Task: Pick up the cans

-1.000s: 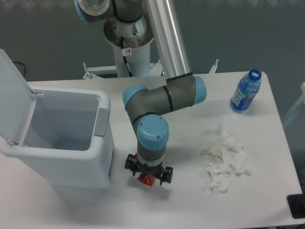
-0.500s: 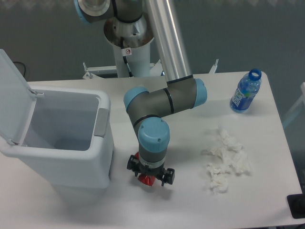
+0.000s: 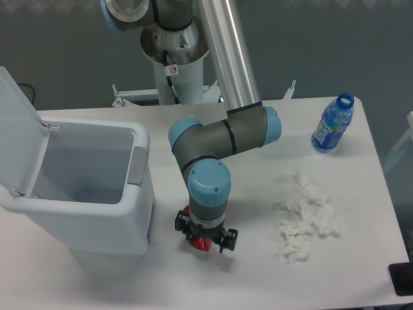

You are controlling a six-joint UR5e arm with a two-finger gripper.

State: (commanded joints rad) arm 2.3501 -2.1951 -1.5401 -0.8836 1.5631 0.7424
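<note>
A small red can (image 3: 201,244) lies on the white table just right of the bin, mostly hidden under the wrist. My gripper (image 3: 205,243) points straight down right over it, black body showing at both sides. The finger links show on both sides of the wrist, set wide apart, so the gripper is open. Only slivers of red peek out below and at the upper left of the gripper.
A white bin (image 3: 77,187) with its lid up stands at the left, close to the gripper. Crumpled white tissues (image 3: 306,216) lie to the right. A clear blue-labelled bottle (image 3: 333,124) stands at the back right. The table's front edge (image 3: 213,303) is near.
The wrist and gripper have drifted slightly right, staying over the red can. Bin, tissues and bottle have not moved.
</note>
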